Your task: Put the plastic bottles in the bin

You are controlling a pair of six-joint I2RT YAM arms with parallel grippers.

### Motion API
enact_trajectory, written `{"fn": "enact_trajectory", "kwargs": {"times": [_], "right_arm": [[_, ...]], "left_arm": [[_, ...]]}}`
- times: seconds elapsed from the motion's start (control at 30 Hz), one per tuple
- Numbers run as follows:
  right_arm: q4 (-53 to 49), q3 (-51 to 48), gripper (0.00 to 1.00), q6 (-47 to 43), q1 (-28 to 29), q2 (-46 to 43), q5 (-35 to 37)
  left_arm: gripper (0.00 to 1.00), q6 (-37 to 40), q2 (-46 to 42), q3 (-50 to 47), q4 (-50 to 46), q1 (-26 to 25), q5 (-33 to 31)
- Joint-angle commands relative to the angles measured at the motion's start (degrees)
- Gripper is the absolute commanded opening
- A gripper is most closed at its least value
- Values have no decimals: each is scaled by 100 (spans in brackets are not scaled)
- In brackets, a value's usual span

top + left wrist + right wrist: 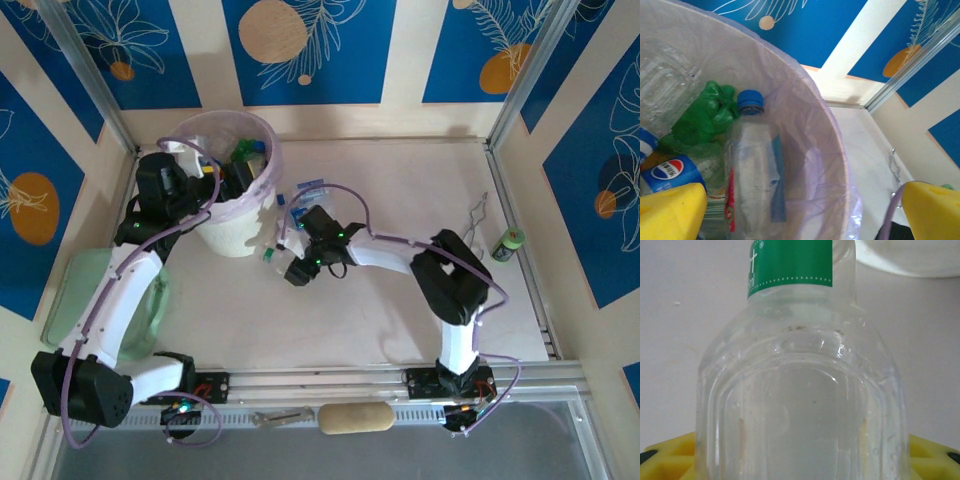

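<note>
The bin point(262, 130) stands at the back left, a white bucket with a lilac liner point(815, 125). Inside lie plastic bottles: a clear one with a blue cap point(755, 165), a crumpled green one point(710, 112) and one with a blue label point(670, 172). My left gripper point(215, 172) hangs over the bin, open and holding nothing point(805, 215). On the table just right of the bin, my right gripper point(290, 262) is shut on a clear bottle with a green label point(800, 390), its yellow fingers point(670, 460) against both sides. Another blue-labelled bottle point(310, 190) lies just behind it.
A flat pale green tray point(80, 290) leans at the left wall beside the left arm. A short dark cylinder with a green top point(510, 243) and a thin wire piece point(480, 212) sit by the right wall. A tan roll point(355, 418) lies on the near rail.
</note>
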Motion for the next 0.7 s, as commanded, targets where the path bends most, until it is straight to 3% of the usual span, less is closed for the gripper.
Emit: {"fn": "enact_trajectory", "kwargs": {"times": [0.0, 0.1, 0.27, 0.37, 0.67], "right_arm": [[512, -371, 48, 674, -219, -861, -339], [893, -723, 48, 1331, -502, -1554, -218], [1618, -1148, 46, 2164, -781, -2484, 649], [2109, -1204, 45, 2359, -778, -2788, 1017], [2934, -850, 45, 2148, -408, -2899, 1234]], "left_arm": [[100, -346, -71, -32, 367, 59, 379], [100, -690, -34, -5, 532, 24, 556], [100, -1072, 41, -25, 904, -296, 603], [100, -1215, 153, -6, 1122, -579, 601], [99, -1543, 540, 128, 1737, -1306, 549]]}}
